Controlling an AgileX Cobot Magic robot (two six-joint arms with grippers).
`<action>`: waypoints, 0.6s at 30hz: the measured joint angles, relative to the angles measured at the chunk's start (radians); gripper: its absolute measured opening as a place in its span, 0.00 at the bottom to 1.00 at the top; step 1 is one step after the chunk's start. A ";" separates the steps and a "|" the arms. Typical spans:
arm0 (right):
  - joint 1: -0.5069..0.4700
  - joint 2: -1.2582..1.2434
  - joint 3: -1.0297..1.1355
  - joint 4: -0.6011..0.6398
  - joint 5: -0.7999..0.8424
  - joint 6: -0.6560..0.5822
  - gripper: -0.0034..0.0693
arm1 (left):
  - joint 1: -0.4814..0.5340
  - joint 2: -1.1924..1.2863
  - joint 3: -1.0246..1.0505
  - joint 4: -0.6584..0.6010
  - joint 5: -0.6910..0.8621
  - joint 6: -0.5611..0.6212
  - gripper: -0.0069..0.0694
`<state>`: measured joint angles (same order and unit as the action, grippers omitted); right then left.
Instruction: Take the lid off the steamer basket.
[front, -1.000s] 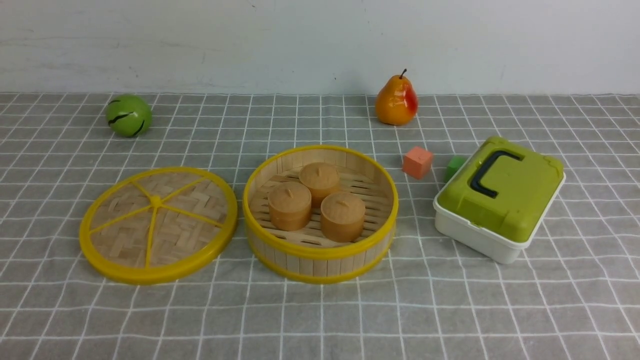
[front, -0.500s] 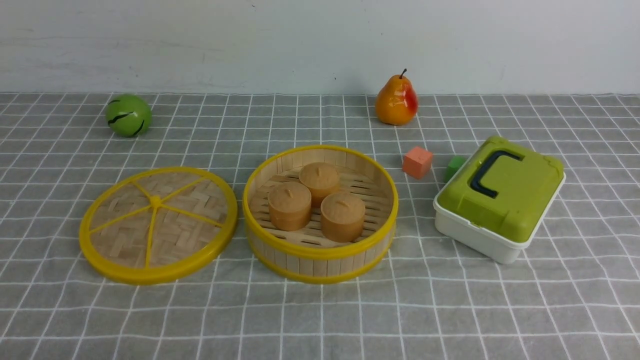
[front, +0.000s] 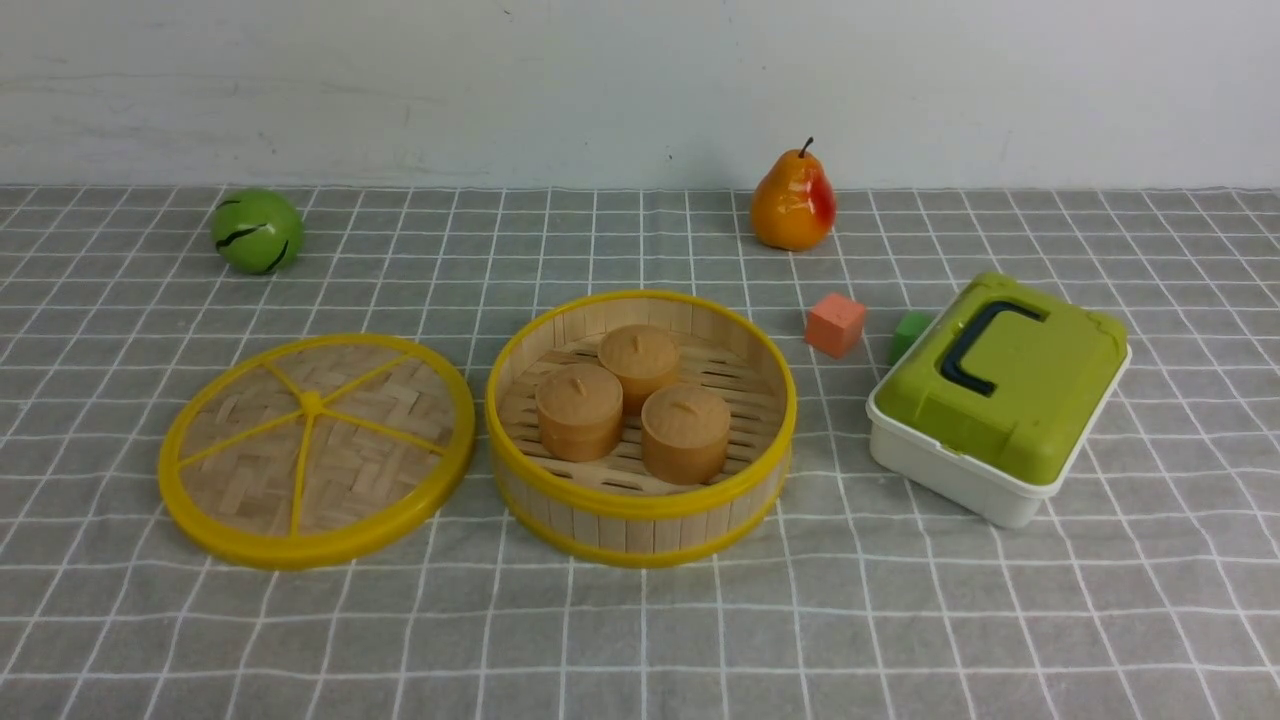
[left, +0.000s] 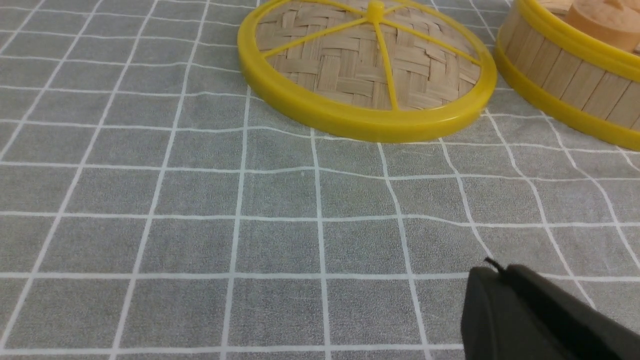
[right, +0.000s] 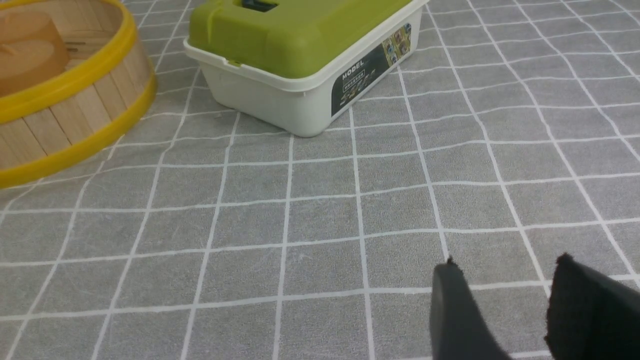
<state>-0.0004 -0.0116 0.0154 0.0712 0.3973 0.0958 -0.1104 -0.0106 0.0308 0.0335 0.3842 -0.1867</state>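
One lid (front: 316, 450), round, of woven tan bamboo with a yellow rim and five yellow spokes, is laid flat on the grey checked cloth (front: 640, 630), just to the left of the steamer basket (front: 640, 520) and off it, the two rims almost touching. One steamer basket, slatted walls between yellow rings, is set at the middle of the cloth, uncovered; three tan bun-shaped pieces (front: 640, 400) are held upright on its slatted floor. One white box with a green lid and dark handle (front: 1000, 395) is placed to the right of the basket, apart from it. One orange cube (front: 835, 325) and one green cube (front: 908, 333) are found behind, between basket and box. One pear (front: 793, 200) and one green ball (front: 257, 231) are stood near the far wall. Right gripper (right: 505, 300): seen in its wrist view above bare cloth, fingers parted, nothing held. Left gripper (left: 540, 315): dark fingers shown over bare cloth near the lid, closed together.
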 joint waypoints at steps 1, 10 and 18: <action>0.000 0.000 0.000 0.000 0.000 0.000 0.38 | 0.000 0.000 0.000 0.000 0.000 0.000 0.09; 0.000 0.000 0.000 0.000 0.000 0.000 0.38 | 0.000 0.000 0.000 0.000 0.000 0.000 0.11; 0.000 0.000 0.000 -0.002 0.000 0.000 0.38 | 0.000 0.000 0.000 0.000 0.000 0.000 0.12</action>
<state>-0.0004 -0.0116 0.0154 0.0696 0.3973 0.0958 -0.1104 -0.0106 0.0308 0.0335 0.3842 -0.1867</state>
